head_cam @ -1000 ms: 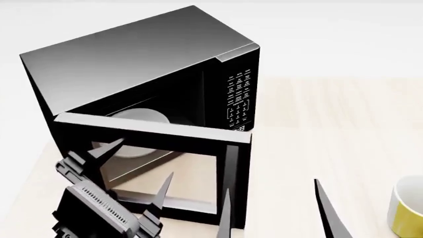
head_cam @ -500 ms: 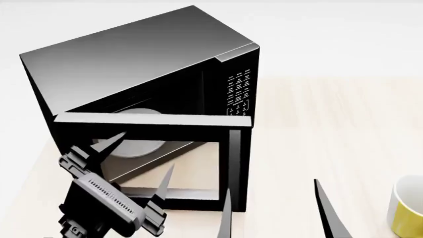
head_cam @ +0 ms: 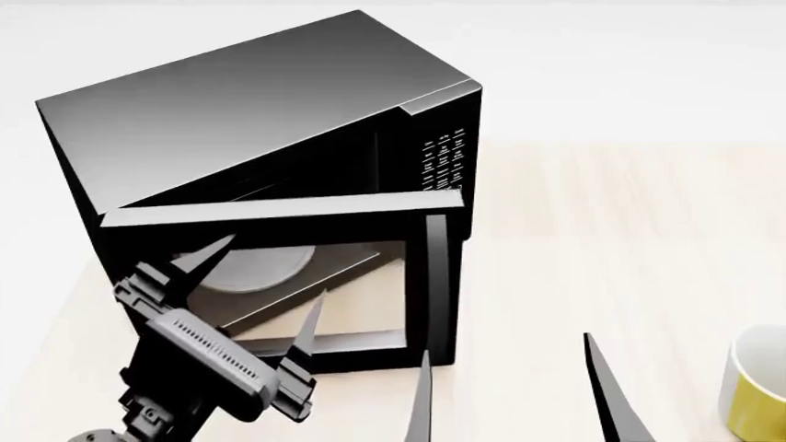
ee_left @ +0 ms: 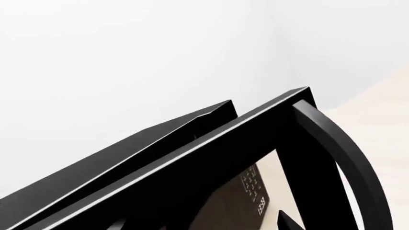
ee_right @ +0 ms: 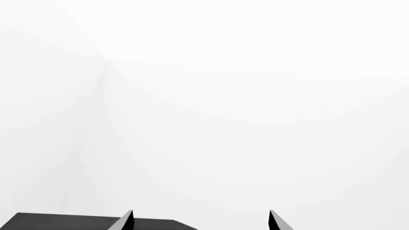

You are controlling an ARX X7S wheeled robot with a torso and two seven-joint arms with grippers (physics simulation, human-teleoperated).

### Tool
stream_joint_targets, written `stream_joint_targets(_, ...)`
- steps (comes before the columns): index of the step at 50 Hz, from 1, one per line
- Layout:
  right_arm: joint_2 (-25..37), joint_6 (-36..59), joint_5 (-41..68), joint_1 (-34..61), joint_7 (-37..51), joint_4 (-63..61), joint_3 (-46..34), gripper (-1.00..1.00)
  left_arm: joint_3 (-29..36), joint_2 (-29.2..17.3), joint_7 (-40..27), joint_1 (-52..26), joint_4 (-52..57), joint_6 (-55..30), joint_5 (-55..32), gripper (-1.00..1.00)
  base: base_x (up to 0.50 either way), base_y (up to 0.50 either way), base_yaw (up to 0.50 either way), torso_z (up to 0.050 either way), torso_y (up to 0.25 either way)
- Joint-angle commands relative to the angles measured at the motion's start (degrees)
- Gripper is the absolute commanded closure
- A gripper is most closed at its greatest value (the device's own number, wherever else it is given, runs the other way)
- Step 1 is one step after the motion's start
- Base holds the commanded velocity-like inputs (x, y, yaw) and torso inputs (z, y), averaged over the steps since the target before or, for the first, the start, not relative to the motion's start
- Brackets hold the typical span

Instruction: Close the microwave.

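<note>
Black microwave [head_cam: 271,138] sits back-left on the desk [head_cam: 614,239], door [head_cam: 283,276] half open. Left tool [head_cam: 258,290] spread apart against the glass: push near the middle. Right tool [head_cam: 510,387] apart, idle.

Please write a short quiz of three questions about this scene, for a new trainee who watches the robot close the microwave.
1. True or false: the door of the microwave is fully shut.
2. Which claw is at the door: A) the left claw, or B) the right claw?
3. Fill in: at the right edge of the head view stands a yellow ____.

Key: 1. False; the door stands partly open, and the white plate shows through its window. 2. A. 3. mug.
</note>
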Motion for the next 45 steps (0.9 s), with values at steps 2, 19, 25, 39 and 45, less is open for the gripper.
stream_joint_targets(2,-0.2,-0.1,-0.4,0.0,-0.4,0.2,0.5,-1.00,-2.0,0.8,-1.8,-1.7,-2.7,0.8,0.0,-1.00,0.00,0.00,0.00,0.000,0.000)
stream_joint_targets(19,0.0,-0.4,-0.3,0.2,-0.1,0.6,0.3,-1.00,-1.5,1.8,-3.2,-4.0,-7.6,2.8,0.5,-1.00,0.00,0.00,0.00,0.000,0.000)
stream_joint_targets(25,0.1,-0.4,-0.2,0.2,0.0,0.6,0.3,-1.00,-1.4,2.1,-4.0,-4.8,-10.0,4.1,0.7,-1.00,0.00,0.00,0.00,0.000,0.002)
stream_joint_targets(39,0.2,-0.2,0.0,0.3,0.2,0.6,0.1,-1.00,-1.6,2.7,-5.7,-7.0,-15.3,6.5,0.8,-1.00,0.00,0.00,0.00,0.000,0.000)
stream_joint_targets(45,0.3,-0.4,0.0,0.3,0.3,0.7,0.0,-1.00,-1.6,3.0,-6.5,-7.7,-17.0,7.1,0.8,-1.00,0.00,0.00,0.00,0.000,0.000)
